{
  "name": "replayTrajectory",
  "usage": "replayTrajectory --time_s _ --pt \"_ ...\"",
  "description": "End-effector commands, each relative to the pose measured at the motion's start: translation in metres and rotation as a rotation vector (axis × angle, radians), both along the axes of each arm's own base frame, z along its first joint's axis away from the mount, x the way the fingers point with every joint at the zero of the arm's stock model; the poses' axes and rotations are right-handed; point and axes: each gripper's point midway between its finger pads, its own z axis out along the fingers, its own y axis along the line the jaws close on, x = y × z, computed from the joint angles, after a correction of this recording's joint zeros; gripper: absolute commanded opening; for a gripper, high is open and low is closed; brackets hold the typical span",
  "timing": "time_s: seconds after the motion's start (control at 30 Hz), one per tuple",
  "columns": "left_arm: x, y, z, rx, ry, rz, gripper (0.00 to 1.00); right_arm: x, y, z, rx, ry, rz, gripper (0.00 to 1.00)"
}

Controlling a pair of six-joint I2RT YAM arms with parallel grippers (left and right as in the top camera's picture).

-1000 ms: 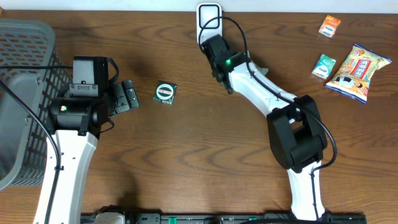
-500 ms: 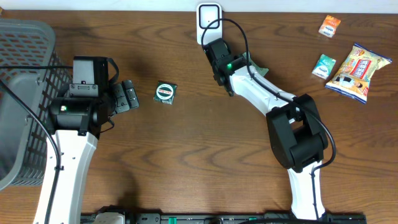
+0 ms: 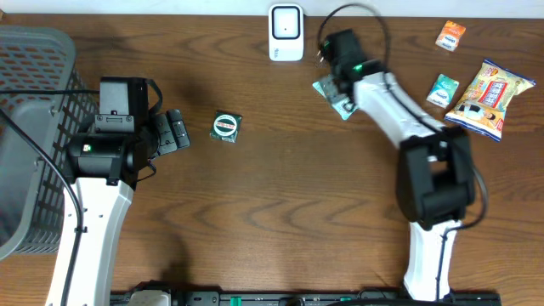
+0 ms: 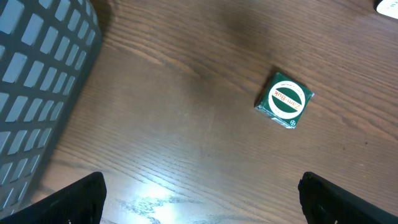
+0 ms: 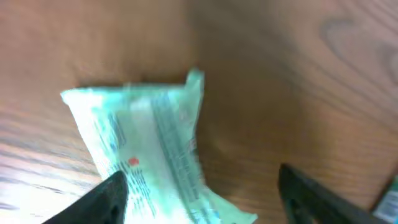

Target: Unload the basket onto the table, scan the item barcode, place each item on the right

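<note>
Overhead view: the right gripper hangs over the pale green packet. The packet lies on the table near the white scanner, to its right and close to the far edge. In the right wrist view the fingers stand wide apart, released, with the blurred packet beside one of them and not pinched. Bare wood runs broad toward the near edge. A small orange box, a green pack and a snack bag crowd the right side. The left gripper, also spread and empty, sits between the grey basket and a green box, well apart from the packet.
</note>
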Motion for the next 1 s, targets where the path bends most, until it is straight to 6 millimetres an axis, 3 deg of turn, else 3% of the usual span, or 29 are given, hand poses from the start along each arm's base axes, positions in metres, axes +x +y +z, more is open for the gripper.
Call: replayTrajectory --time_s 0.0,0.07,0.2,0.33,0.47,0.7,0.77,0.9,0.93,0.97 --pt "0.000 0.003 0.003 0.014 -0.006 0.005 0.98 0.014 0.021 0.083 0.306 -0.123 0.110 0.84" --pt "0.000 0.003 0.003 0.014 -0.006 0.005 0.98 0.019 0.005 0.085 0.360 -0.124 0.092 0.87" --pt "0.000 0.003 0.003 0.014 -0.006 0.005 0.97 0.019 -0.016 0.055 0.493 -0.031 0.086 0.88" --pt "0.000 0.003 0.003 0.014 -0.006 0.005 0.98 0.012 -0.015 0.017 0.667 0.084 0.125 0.88" --pt "0.000 0.003 0.003 0.014 -0.006 0.005 0.98 0.003 -0.010 -0.020 0.817 0.190 0.147 0.82" --pt "0.000 0.003 0.003 0.014 -0.006 0.005 0.98 -0.010 0.006 -0.044 0.911 0.278 0.173 0.74" --pt "0.000 0.003 0.003 0.014 -0.006 0.005 0.98 -0.013 0.010 -0.045 0.911 0.291 0.176 0.66" --pt "0.000 0.003 0.003 0.014 -0.006 0.005 0.98 -0.015 0.017 -0.045 0.910 0.298 0.187 0.09" --pt "0.000 0.003 0.003 0.014 -0.006 0.005 0.98 -0.015 0.018 -0.045 0.918 0.306 0.172 0.01" --pt "0.000 0.003 0.003 0.014 -0.006 0.005 0.98 -0.014 0.018 -0.044 0.926 0.310 0.155 0.01"
